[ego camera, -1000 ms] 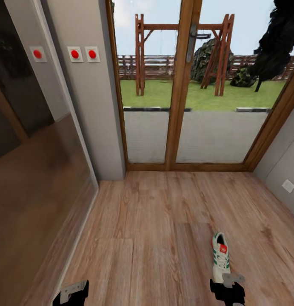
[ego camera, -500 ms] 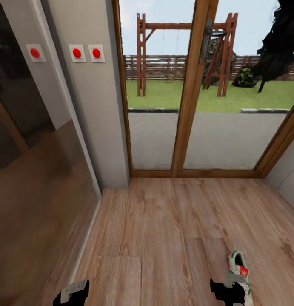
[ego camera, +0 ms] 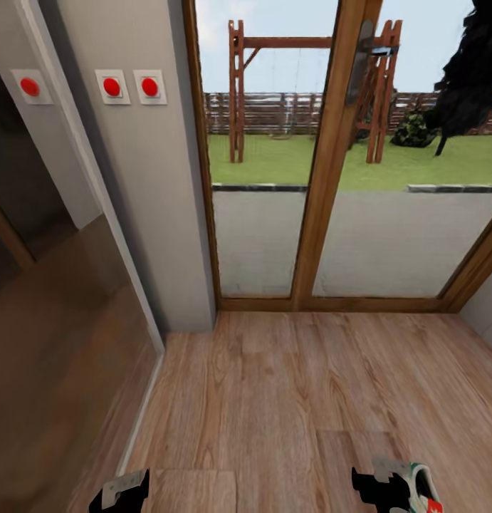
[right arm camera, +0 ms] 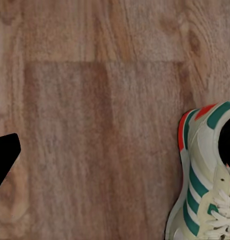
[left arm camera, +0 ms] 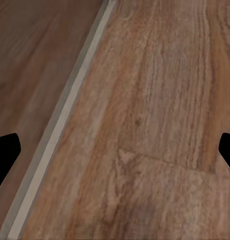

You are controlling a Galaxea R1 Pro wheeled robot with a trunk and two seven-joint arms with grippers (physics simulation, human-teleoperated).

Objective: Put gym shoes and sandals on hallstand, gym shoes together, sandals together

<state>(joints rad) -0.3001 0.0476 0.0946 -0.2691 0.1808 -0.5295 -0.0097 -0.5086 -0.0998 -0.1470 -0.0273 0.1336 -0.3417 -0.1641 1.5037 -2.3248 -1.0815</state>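
Observation:
One gym shoe [ego camera: 425, 493], cream-white with green stripes and red accents, lies on the corridor floor [ego camera: 288, 399] at the head view's bottom right edge, partly cut off. My right gripper [ego camera: 381, 491] hangs just left of it, open and empty. In the right wrist view the gym shoe [right arm camera: 202, 185] lies beside one fingertip [right arm camera: 5, 155] of the right gripper [right arm camera: 115, 150], outside the jaws. My left gripper [ego camera: 121, 491] is low at the left, and in its wrist view the left gripper [left arm camera: 115, 152] is open over bare planks. The sandals and the hallstand are out of view.
A wood-framed glass door [ego camera: 331, 178] closes the corridor ahead. A grey wall [ego camera: 153, 214] with red switches stands at the left, beside a dark glossy panel [ego camera: 53, 342]. A pale floor strip [left arm camera: 60, 125] runs under the left gripper.
The whole view has shifted: the door and wall look nearer, and the gym shoe has slid from mid-lower right to the bottom right corner. Both grippers keep their place in the picture.

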